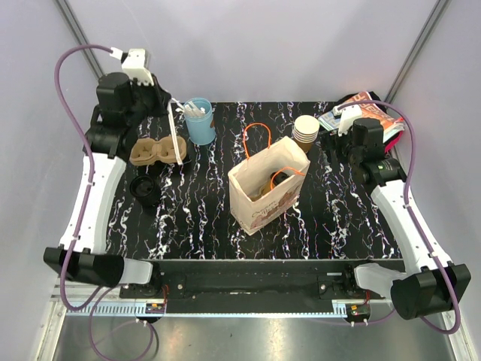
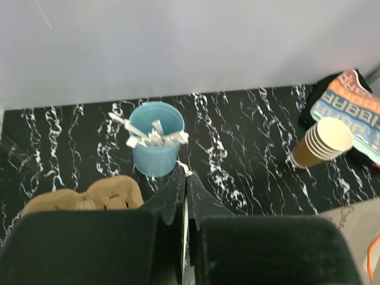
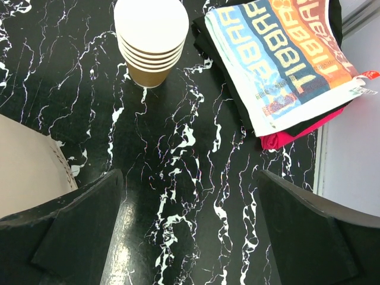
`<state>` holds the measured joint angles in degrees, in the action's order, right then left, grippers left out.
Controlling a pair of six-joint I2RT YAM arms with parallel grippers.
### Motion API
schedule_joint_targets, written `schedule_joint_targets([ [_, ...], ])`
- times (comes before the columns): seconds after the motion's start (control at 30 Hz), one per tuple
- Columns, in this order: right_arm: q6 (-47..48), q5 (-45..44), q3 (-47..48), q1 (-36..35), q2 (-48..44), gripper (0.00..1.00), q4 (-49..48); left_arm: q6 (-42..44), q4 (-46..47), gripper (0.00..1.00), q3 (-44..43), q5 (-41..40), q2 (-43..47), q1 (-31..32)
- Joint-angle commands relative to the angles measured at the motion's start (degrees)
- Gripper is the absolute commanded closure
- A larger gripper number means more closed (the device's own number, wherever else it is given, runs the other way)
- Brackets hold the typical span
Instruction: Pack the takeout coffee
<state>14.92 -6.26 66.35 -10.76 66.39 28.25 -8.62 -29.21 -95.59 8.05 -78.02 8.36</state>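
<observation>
Inside the beige orange-handled paper bag (image 1: 259, 214): small brown ribbed paper coffee cup (image 1: 261, 188) seemingly sitting packed, mostly hidden.
Left of bag: left gripper (image 2: 184, 178) is pinching a thin white stick (image 1: 177, 139), likely for packing.
Right of bag: right gripper (image 3: 190, 193) is hanging wide open, holding nothing.

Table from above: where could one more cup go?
Free: the marbled top between paper bag and right arm, and the near-left corner below the round black item. Crowded: back left around blue cup and cup carrier; back right by the cup stack and folded cloths.

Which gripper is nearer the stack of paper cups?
Right. The right gripper, open, is just beside the stack of paper cups; the left gripper, shut, is across the table by the blue cup.
</observation>
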Motion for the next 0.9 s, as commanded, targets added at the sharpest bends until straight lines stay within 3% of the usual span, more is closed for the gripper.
schedule_joint_targets([
  [0.0, 0.7, 1.4, -0.5, 0.8, -1.4, 0.0, -2.4, 0.4, 7.4, 1.0, 5.8, 5.2, 6.5, -0.3],
  [0.27, 0.6, 2.8, -0.3, 1.0, 0.0, 0.0, -1.9, 7.4, 7.2, 1.0, 6.6, 11.9, 11.0, -0.1],
  [0.4, 0.9, 2.9, -0.3, 1.0, 0.1, 0.0, -1.9, 13.1, 2.7, 1.0, 1.7, 13.6, 10.3, 1.0],
  [0.63, 1.9, 2.7, -0.3, 1.1, 0.5, 0.0, -1.9, 18.3, -0.9, 1.0, -1.9, 17.4, 9.9, 8.2],
  [0.87, 2.7, 1.4, -0.3, 1.0, 1.7, 0.0, -1.7, 30.9, -6.9, 1.0, -6.3, 22.0, 7.4, 15.5],
])
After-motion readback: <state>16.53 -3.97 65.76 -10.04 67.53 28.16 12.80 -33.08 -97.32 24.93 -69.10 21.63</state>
